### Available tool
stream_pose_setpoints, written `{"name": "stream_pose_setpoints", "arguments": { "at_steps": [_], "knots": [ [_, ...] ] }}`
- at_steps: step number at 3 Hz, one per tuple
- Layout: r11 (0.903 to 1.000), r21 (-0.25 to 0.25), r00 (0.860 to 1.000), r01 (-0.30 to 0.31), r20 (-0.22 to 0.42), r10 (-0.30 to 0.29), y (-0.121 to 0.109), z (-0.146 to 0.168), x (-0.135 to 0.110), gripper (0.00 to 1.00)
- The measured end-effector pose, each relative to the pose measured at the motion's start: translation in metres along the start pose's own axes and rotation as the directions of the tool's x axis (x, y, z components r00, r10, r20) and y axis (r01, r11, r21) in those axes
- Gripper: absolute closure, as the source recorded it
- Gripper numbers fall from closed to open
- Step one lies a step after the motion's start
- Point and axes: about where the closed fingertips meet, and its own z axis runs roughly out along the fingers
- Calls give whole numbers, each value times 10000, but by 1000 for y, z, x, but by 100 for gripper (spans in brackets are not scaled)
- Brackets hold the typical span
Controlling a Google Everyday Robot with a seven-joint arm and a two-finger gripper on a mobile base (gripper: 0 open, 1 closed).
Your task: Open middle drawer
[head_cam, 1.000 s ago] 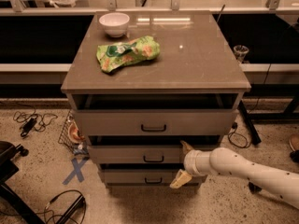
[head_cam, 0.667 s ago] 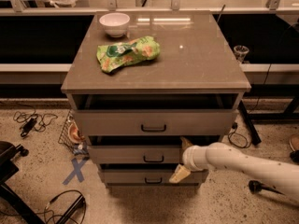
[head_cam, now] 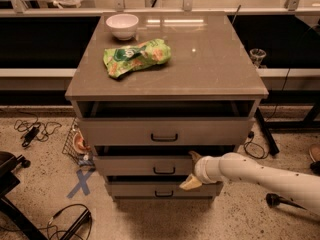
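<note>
The grey-brown cabinet [head_cam: 165,59] has three drawers. The middle drawer [head_cam: 135,165] has a flat front with a small black bar handle [head_cam: 164,171] at its centre, and it stands slightly out from the cabinet. My gripper [head_cam: 192,169] comes in from the right on a white arm [head_cam: 260,175] and sits at the right part of the middle drawer's front, right of the handle. One finger [head_cam: 194,156] is at the front's upper edge and the other lies at its lower edge. The fingers are spread apart and hold nothing.
The top drawer [head_cam: 125,131] is pulled partly out above; the bottom drawer [head_cam: 135,189] is the narrowest. A white bowl [head_cam: 122,25] and a green snack bag [head_cam: 136,57] lie on the cabinet top. Cables [head_cam: 35,130], a blue floor cross [head_cam: 81,183] and a wire basket [head_cam: 77,145] are on the left.
My gripper has shifted slightly left along the middle drawer's front. The drawers have not visibly moved.
</note>
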Motion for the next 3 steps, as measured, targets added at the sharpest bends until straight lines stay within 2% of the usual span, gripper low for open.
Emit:
{"name": "stream_pose_setpoints", "arguments": {
  "at_steps": [3],
  "knots": [
    [9999,120,10000,-48,-20,48,8,-5,1,93]
  ]
}}
